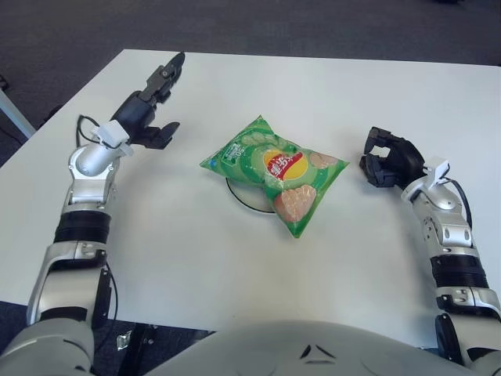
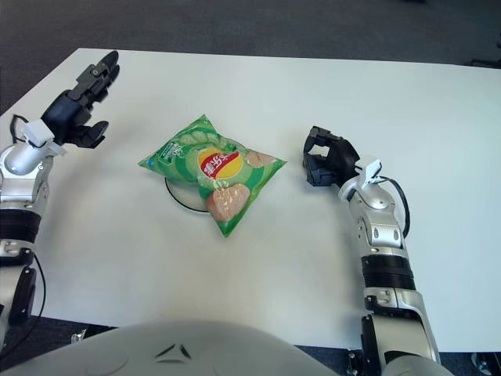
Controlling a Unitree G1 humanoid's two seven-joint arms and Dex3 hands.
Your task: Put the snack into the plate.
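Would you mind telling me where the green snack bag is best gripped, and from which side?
Probably the crimped left corner of the snack bag, approached from the left by the open left hand. That flat seam sticks out past the plate, while the puffed middle offers little to pinch.
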